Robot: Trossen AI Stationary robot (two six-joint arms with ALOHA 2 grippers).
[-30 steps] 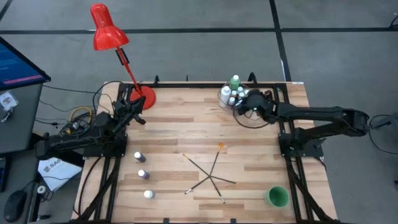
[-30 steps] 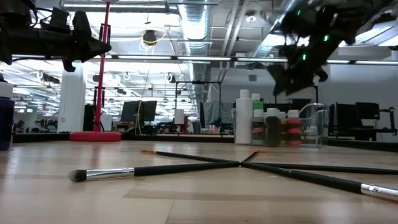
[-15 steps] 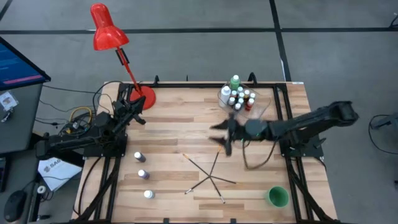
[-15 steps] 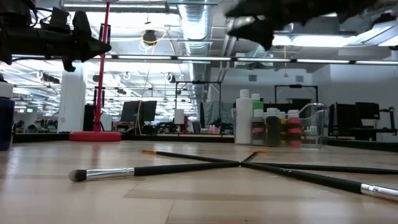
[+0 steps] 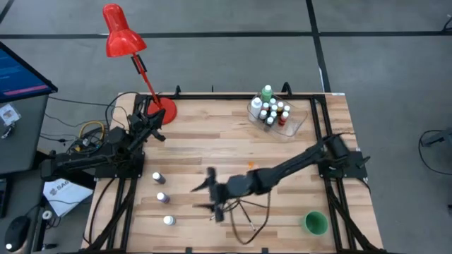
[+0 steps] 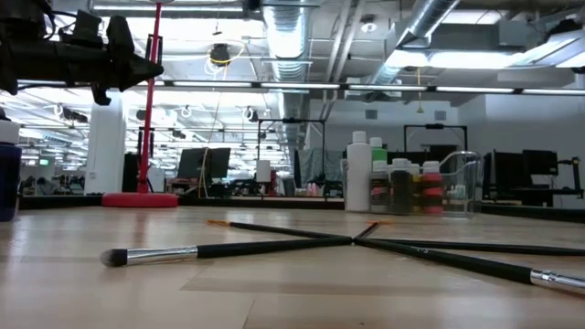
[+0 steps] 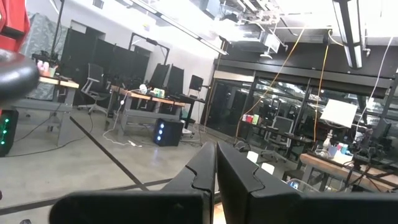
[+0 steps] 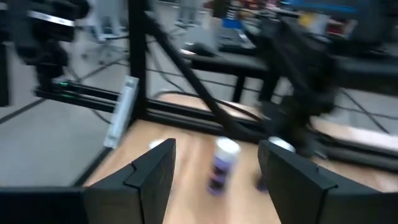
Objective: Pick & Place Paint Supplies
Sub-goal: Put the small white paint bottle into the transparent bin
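Observation:
Three tiny white-capped paint bottles (image 5: 162, 198) stand in a row on their bases near the table's left side. Several thin dark paintbrushes (image 5: 240, 197) lie crossed on the wood at the middle front; the low view shows these paintbrushes (image 6: 274, 247) flat on the table. My right gripper (image 5: 206, 196) hangs open above the table just right of the bottle row and points toward it. In the right wrist view a bottle (image 8: 219, 167) stands ahead of the right gripper (image 8: 217, 149), untouched. My left gripper (image 5: 157, 130) waits shut at the far left; the left wrist view shows it (image 7: 216, 168) closed on nothing.
A clear plastic tub (image 5: 291, 127) at the far right holds more small bottles and a taller green one (image 5: 266, 92). A green cup (image 5: 314, 223) stands at the near right corner. A red desk lamp's base (image 5: 167, 109) sits at the far left.
My right gripper has swept fast from above the tub at the far right toward the table's near left, passing over the brushes to the bottle row. It has tipped from pointing down to nearly level and rolled. It has left the low view. Its fingers stay open.

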